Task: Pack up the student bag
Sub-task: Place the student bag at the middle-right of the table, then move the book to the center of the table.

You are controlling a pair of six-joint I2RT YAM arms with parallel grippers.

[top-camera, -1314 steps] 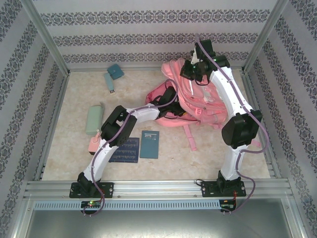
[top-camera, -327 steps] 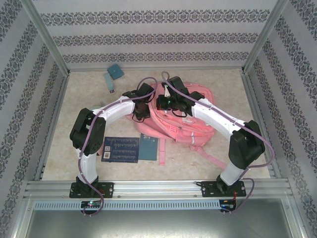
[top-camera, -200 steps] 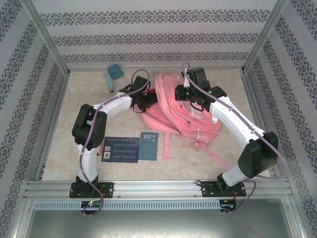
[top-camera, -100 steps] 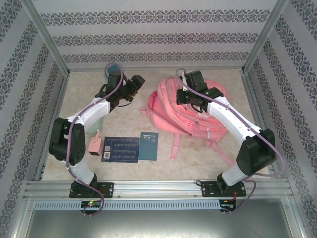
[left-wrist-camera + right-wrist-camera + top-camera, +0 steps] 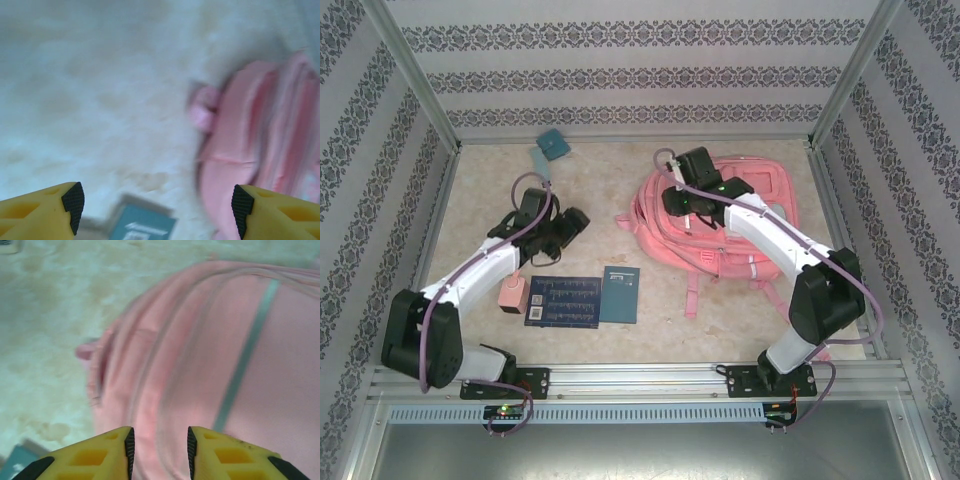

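Overhead, the student bag (image 5: 655, 232) lies flat on the worktop (image 5: 620, 165), toward 2 o'clock, with a shoulder strap (image 5: 692, 296) trailing off at 6 o'clock. The right jaws hang over the bag's 10 o'clock corner, pointing down at the pink fabric. They stand a narrow gap apart and nothing is visibly pinched between them. The left jaws hover above bare worktop, spread wide and empty, with the bag off at their 3 o'clock, near but apart.

The right arm (image 5: 770, 235) crosses the bag and hides its middle. Both wrist views are smeared with blur, so zips and pockets cannot be made out. In the left wrist view the teal booklet (image 5: 621, 293) is cut off by the lower edge. Beside the booklet, at its 9 o'clock, lie a dark blue book (image 5: 568, 302) and a small pink box (image 5: 512, 293).
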